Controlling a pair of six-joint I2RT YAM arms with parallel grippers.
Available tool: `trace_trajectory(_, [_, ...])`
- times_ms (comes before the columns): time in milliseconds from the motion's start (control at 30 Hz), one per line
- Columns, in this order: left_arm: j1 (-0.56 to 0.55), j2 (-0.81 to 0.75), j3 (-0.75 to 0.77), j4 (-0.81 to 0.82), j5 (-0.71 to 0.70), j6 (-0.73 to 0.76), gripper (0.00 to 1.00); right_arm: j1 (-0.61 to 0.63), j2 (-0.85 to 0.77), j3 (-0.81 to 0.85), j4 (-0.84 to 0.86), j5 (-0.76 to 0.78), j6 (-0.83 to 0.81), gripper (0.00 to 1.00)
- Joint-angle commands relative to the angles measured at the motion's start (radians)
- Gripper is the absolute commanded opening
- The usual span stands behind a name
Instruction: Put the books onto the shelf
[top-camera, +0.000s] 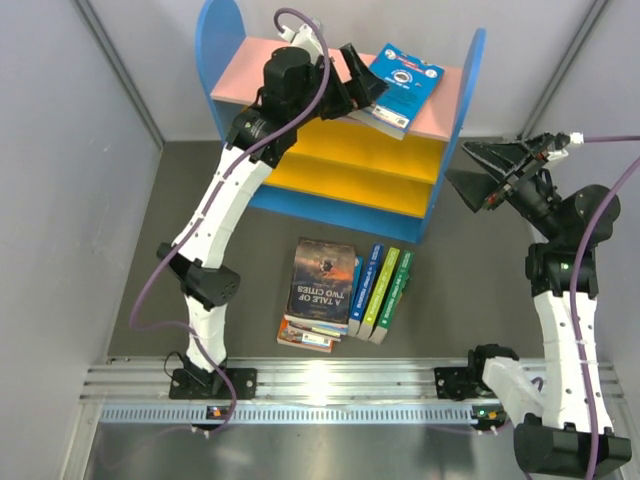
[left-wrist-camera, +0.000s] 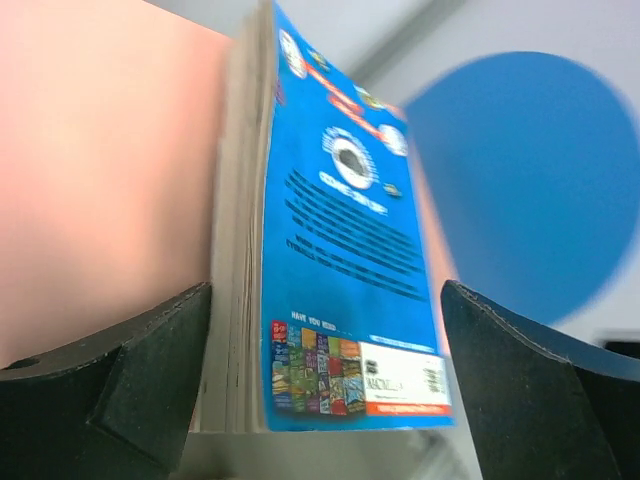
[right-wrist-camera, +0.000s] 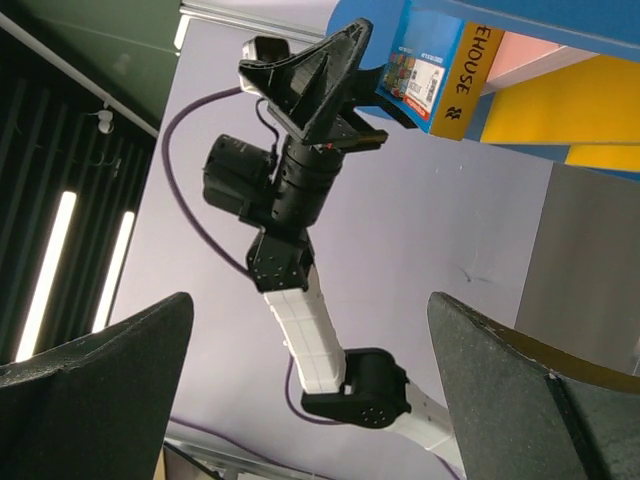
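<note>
Top external: blue book (top-camera: 408, 80) lies on the shelf (top-camera: 222, 60), pink top board (top-camera: 248, 75), 12 o'clock, overhanging, likely for finger clearance. The left gripper (top-camera: 362, 78) is astride it, jaws released; right gripper (top-camera: 482, 170) spread, empty, 3 o'clock. Other books (top-camera: 335, 285) at 6 o'clock.

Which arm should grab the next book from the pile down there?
Probably the right. The right gripper is open, empty and free beside the shelf. The left gripper is up at the shelf's pink top, fingers either side of the blue book. The pile lies between both arms.
</note>
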Motion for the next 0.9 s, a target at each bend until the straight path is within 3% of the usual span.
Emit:
trace_trajectory(0, [-0.035,-0.044,0.024,-0.145,-0.294,0.269,0.99,0.003,-0.013,-0.008,-0.003,-0.009,-0.036,1.00])
trace_trajectory(167, [-0.164,-0.034,0.044,-0.145,-0.678,0.499,0.99,0.006,-0.022,-0.025,-0.023,-0.008,-0.054,1.00])
trace_trajectory(267, [-0.198,-0.040,0.041,-0.140,-0.772,0.548,0.99,0.006,-0.028,-0.028,-0.051,-0.006,-0.076,1.00])
trace_trajectory(467, [-0.210,-0.041,0.015,-0.136,-0.777,0.558,0.99,0.006,-0.049,-0.051,-0.075,0.006,-0.088,1.00])
trace_trajectory(867, [-0.240,0.034,0.026,-0.053,-0.577,0.426,0.99,0.005,-0.059,-0.069,-0.103,0.018,-0.114,1.00])
